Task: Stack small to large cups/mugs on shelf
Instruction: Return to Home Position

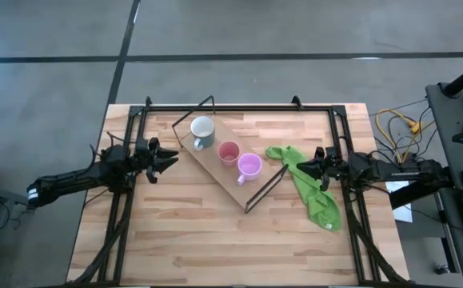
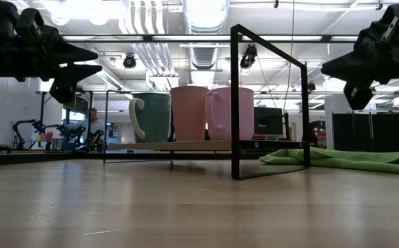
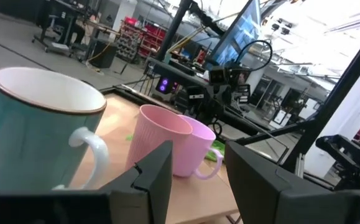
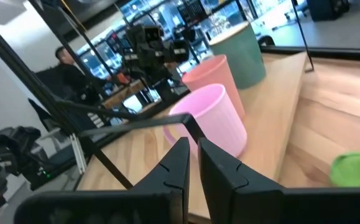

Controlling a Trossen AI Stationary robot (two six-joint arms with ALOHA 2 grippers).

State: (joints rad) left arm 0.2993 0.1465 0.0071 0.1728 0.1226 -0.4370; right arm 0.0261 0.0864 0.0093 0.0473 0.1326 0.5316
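Nearest is bare worktop [image 1: 215, 248]. Next comes the shelf [image 1: 245, 192], lying diagonally at mid-worktop, its near end w/ the black wire leg [image 2: 234, 96] toward the R side. All 3 vessels stand upright on the plank, side by side in one row and close together. The lilac mug [image 1: 249, 165] is at the near end, the pink cup [image 1: 229, 152] in the middle and the pale mug [image 1: 202, 130] at the far end. The pale mug looks greenish from the side and its handle faces the L side. A green cloth [image 1: 315, 196] lies crumpled on the worktop just beside the shelf's near end, R side. L gripper [image 1: 169, 158] hangs above the worktop just L of the shelf, apart from the pale mug, fingers [image 3: 158, 174] spread, holding nothing. R gripper [image 1: 297, 166] hangs over the cloth's shelf-side end, clenched to a slim gap, empty. Both sit above mug-top level in the low view. Far back in the room, a person [image 2: 92, 124].
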